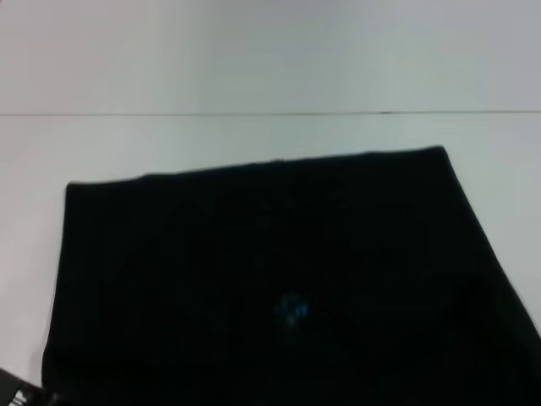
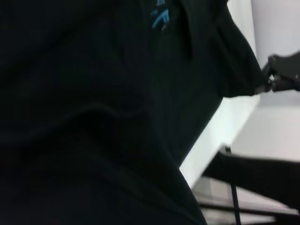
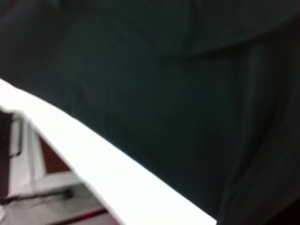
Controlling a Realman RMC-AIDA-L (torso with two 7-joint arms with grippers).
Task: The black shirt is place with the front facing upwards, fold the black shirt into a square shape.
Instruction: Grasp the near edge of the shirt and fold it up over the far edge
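The large black soft-cloth shirt lies spread on the white counter, a tiny blue logo showing near its middle. It already looks like a broad rectangle, so probably the sleeves are folded in; further folds remain to make a square. Beyond the logo, the right gripper meets the shirt's corner; its jaws are clamping there. The left gripper is partly seen.

White table under spread black shirt.
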